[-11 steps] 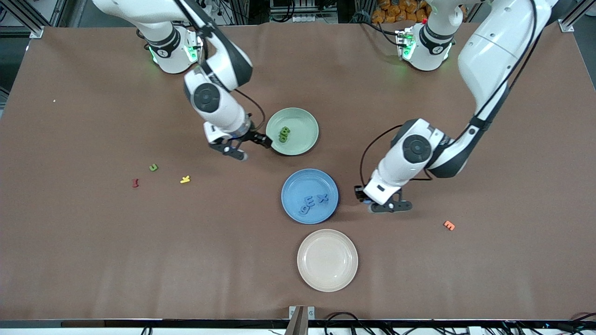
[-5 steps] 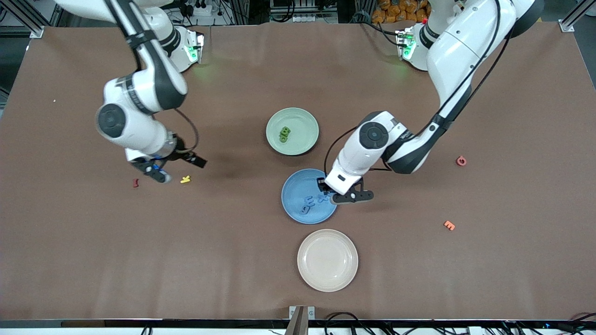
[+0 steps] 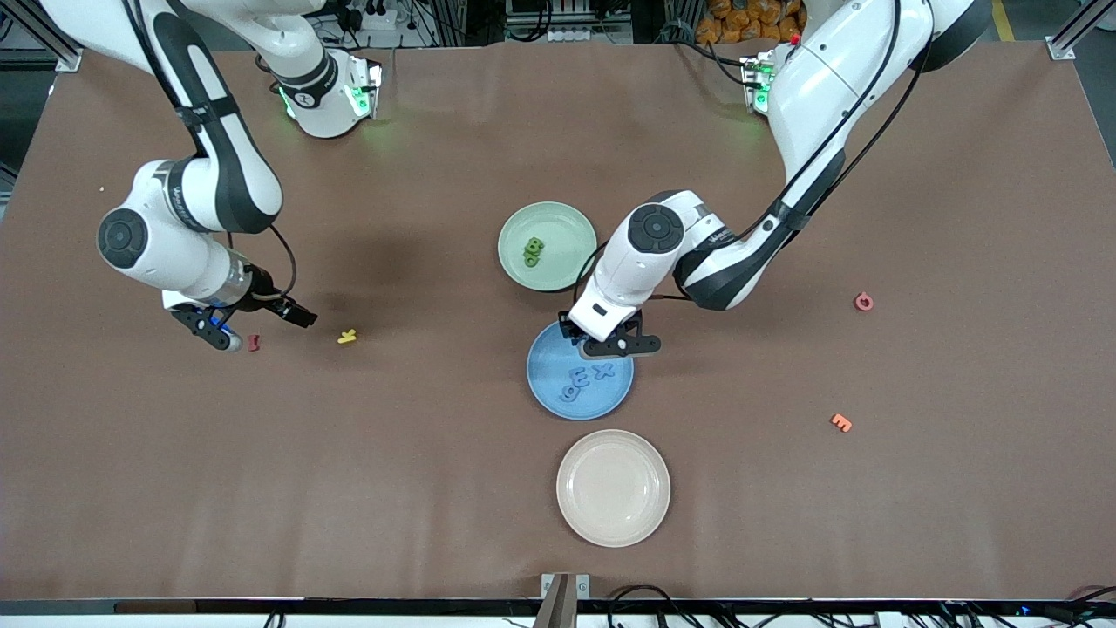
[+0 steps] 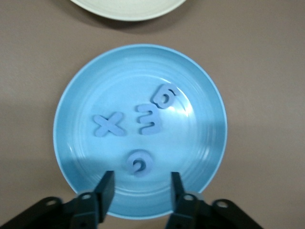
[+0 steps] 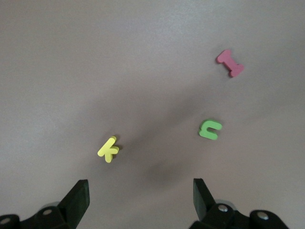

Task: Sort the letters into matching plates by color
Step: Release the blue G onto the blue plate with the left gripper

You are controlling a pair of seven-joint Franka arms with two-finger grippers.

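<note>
Over the table (image 3: 436, 488) toward the right arm's end: right gripper (image 5: 141, 198), jaws spread wide, nothing between them. On the table beneath it, in the right wrist view: a loose green letter (image 5: 210, 129), flat, between a yellow letter (image 5: 108, 149) and a pink letter (image 5: 230, 63), well apart from both. Hidden by the arm in the front view.

Over the rim of the blue plate (image 4: 95, 81): left gripper (image 4: 141, 191), jaws partly apart and empty. In that plate: four blue letters (image 4: 148, 119), all flat, one just under the fingertips (image 4: 106, 190). In the green plate (image 3: 567, 218): a small cluster of green letters (image 3: 532, 252), possibly three, too bunched to count for sure.

Handling, judged from the look: chunky foam, very light, slightly squashy, matte and not slippery, no risk of breakage. Likely to skid or tip under a glancing finger, so come straight down and bracket it. Best hold across the two straight outer sides, jaws narrowed first to keep clear of the neighbours, fingertips nearly on the table. Gentle squeeze enough; too hard and the foam may bulge and pop out. Light enough to cling to a pad on release, so open fully low over the green plate, away from its rim.
</note>
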